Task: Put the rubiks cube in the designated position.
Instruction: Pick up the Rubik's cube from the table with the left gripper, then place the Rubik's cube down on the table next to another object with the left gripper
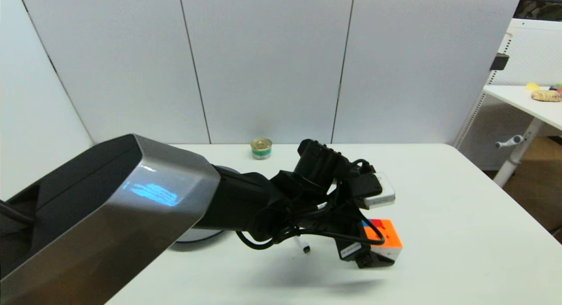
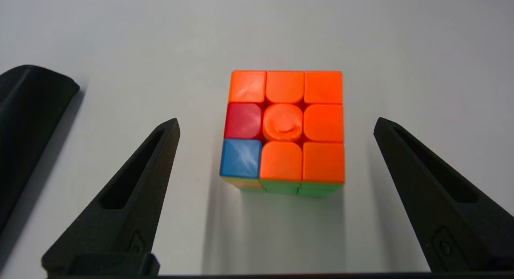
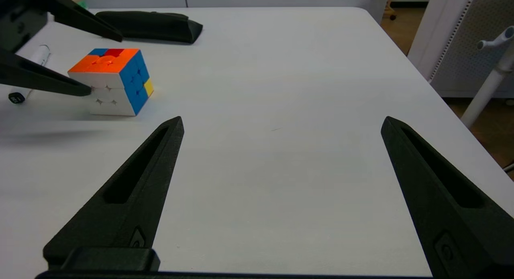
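The rubiks cube (image 1: 387,238) (image 2: 283,128) (image 3: 110,76) rests on the white table, its mostly orange face up with one blue and one red square. My left gripper (image 1: 374,249) (image 2: 277,119) hangs open over it. Its two black fingers (image 2: 156,158) stand either side of the cube with wide gaps. In the right wrist view one finger tip (image 3: 80,90) reaches about the cube's mid height. The designated position carries no mark; bare white tabletop (image 3: 281,90) lies around the cube. My right gripper (image 3: 282,118) is open over bare table, out of the head view.
A small tin can (image 1: 261,148) stands at the table's back edge. A marker pen (image 1: 303,245) (image 3: 28,72) lies left of the cube. A black pouch (image 3: 150,26) lies behind it. A dark grey plate (image 1: 197,238) shows partly under my left arm. The table's right edge (image 1: 505,195) is near.
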You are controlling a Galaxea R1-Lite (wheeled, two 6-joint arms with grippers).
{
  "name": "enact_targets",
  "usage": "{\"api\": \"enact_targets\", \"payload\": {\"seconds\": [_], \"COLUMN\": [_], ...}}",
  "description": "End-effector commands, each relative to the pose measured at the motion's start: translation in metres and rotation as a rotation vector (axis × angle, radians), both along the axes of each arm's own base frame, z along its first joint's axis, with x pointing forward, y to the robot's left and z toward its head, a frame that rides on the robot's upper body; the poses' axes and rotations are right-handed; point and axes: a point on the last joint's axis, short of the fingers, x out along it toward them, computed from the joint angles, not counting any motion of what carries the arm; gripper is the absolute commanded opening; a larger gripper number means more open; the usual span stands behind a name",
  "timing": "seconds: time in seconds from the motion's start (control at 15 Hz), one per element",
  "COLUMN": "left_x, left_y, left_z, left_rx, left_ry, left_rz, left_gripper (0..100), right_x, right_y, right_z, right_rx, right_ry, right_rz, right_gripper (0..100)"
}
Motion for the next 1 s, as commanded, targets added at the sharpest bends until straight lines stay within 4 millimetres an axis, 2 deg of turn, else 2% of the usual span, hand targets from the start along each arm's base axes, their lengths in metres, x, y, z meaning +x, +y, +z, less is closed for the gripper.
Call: {"api": "enact_targets", "payload": {"seconds": [0.07,0.2,0.27,0.6,0.8,1.0], "left_x": [0.008,0.008,0.008,0.006,0.003,0.017], "left_y": [-0.009,-0.009,-0.009,-0.007,-0.001,0.020], "left_z": [-0.020,-0.024,-0.025,-0.021,0.010,0.045], "left_rx": [0.022,0.031,0.037,0.056,0.019,-0.026], "left_ry": [0.016,0.024,0.029,0.042,0.025,-0.007], "left_rz": [0.000,0.000,0.000,0.002,0.012,0.069], "left_gripper": [100,100,0,0,0,0], "right_x": [0.000,0.000,0.000,0.000,0.000,0.000], "right_y": [0.000,0.000,0.000,0.000,0.000,0.000], "right_z": [0.000,0.000,0.000,0.000,0.000,0.000], "right_rx": [0.000,0.000,0.000,0.000,0.000,0.000], "right_ry": [0.001,0.001,0.003,0.003,0.001,0.001], "right_rz": [0.000,0.000,0.000,0.000,0.000,0.000], "right_gripper": [100,100,100,100,100,100]}}
